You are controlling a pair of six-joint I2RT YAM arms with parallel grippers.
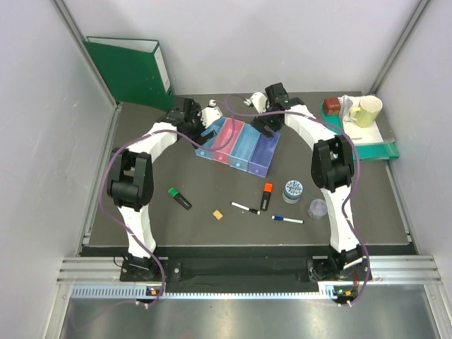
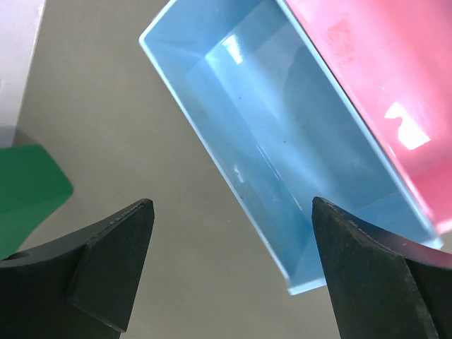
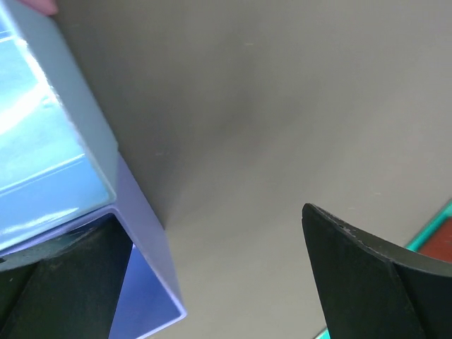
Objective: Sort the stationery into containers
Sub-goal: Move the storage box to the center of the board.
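Observation:
The four joined bins stand at the table's middle back: light blue point(image 1: 207, 141), pink point(image 1: 226, 138), blue point(image 1: 245, 145), purple point(image 1: 264, 150). My left gripper point(image 1: 203, 129) is open and empty, its jaws astride the light blue bin's point(image 2: 282, 141) outer wall near a corner. My right gripper point(image 1: 266, 127) is open and empty, astride the purple bin's point(image 3: 145, 233) outer wall. On the table in front lie a green-capped highlighter point(image 1: 179, 198), tan block point(image 1: 218, 214), orange-capped highlighter point(image 1: 266, 198), two white pens point(image 1: 245, 207) point(image 1: 287, 219), a blue-white tub point(image 1: 293, 191) and a purple cup point(image 1: 318, 208).
A green binder point(image 1: 134, 67) leans at the back left. A teal tray point(image 1: 374, 147) at the back right carries a yellow-green mug point(image 1: 366, 111) and a red-brown object point(image 1: 332, 107). White walls enclose the table on three sides.

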